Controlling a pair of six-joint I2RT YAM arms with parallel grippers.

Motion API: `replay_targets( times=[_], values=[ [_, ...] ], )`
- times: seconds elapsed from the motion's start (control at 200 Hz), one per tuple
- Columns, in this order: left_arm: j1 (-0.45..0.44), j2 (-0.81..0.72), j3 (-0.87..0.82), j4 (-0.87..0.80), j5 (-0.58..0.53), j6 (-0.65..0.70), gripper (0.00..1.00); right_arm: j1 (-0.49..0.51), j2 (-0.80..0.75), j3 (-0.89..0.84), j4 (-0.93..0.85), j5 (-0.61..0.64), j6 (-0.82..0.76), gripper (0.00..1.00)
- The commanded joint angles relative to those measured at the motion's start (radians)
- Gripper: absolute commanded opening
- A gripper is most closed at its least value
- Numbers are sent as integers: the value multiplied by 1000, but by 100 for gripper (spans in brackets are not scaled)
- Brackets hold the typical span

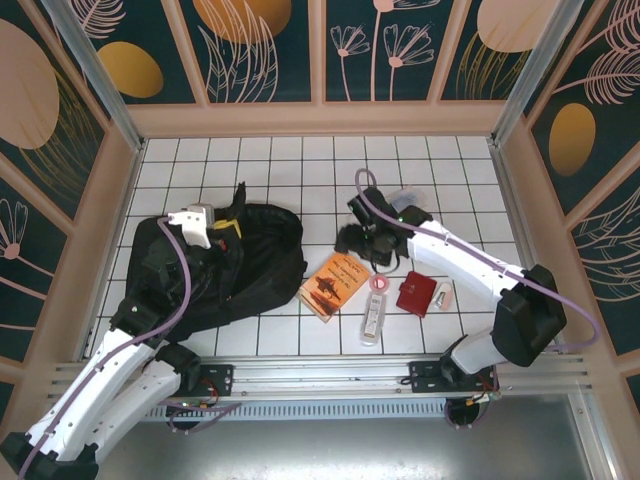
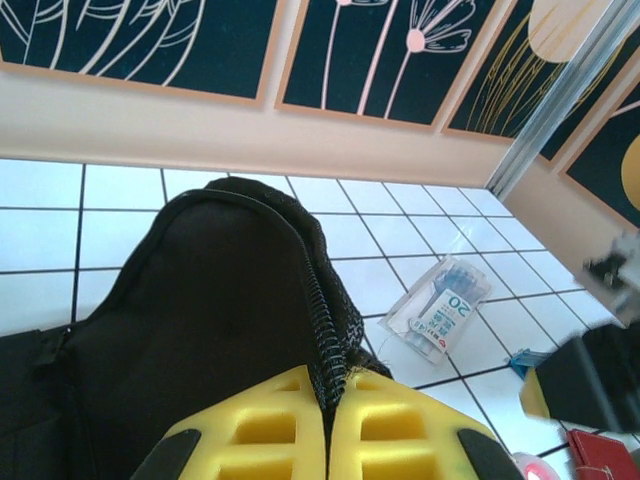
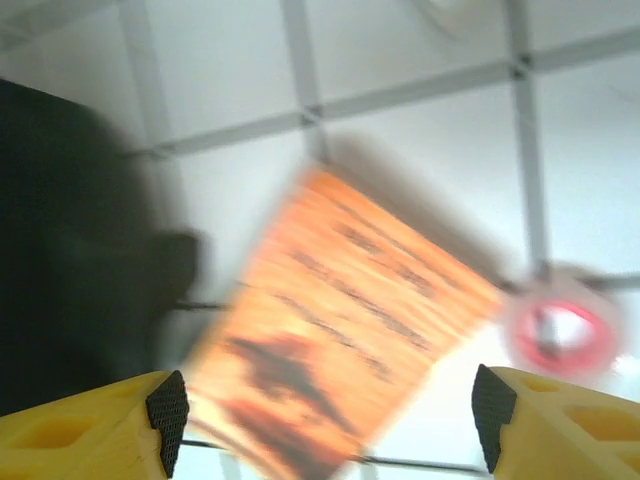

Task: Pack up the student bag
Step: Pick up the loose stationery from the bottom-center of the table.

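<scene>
The student bag [image 1: 255, 265], a big soft black backpack, lies on the left of the white tiled table. My left gripper [image 1: 226, 228] is shut on its zippered opening edge and holds that edge up; in the left wrist view the yellow fingers [image 2: 385, 430] pinch the zipper [image 2: 322, 320] of the bag [image 2: 190, 310]. My right gripper [image 1: 366, 240] is open just right of the bag, over an orange book [image 1: 335, 283]. In the blurred right wrist view the book [image 3: 340, 320] lies flat below the open gripper [image 3: 329, 415], with nothing between the pads.
Right of the book lie a pink tape ring [image 1: 378, 284], a clear tube [image 1: 372, 320], a dark-red wallet [image 1: 415, 293] and a small pale item [image 1: 443, 294]. A clear pack of pens [image 2: 440, 305] lies on the tiles beyond the bag. Panelled walls enclose the table.
</scene>
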Motion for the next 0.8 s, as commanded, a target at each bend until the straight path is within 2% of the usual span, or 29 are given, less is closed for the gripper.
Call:
replay_targets(
  times=[0.0,0.175,0.415,0.736,0.796],
  values=[
    [-1,-5,16,-24,16,22,0,34,-9,-100,-181,81,-1,81],
    [0,-19,-1,-24,-17,34,0,91,-20,-207,-179,20,62,90],
    [-1,-26,-4,-17,-21,47,0,160,21,-298,-80,-71,105,91],
    [-1,-35,-9,-17,-7,44,0,175,86,-343,18,-54,142,82],
    [-1,-35,-9,-17,-8,45,0,175,99,-350,50,-65,143,77]
  ],
)
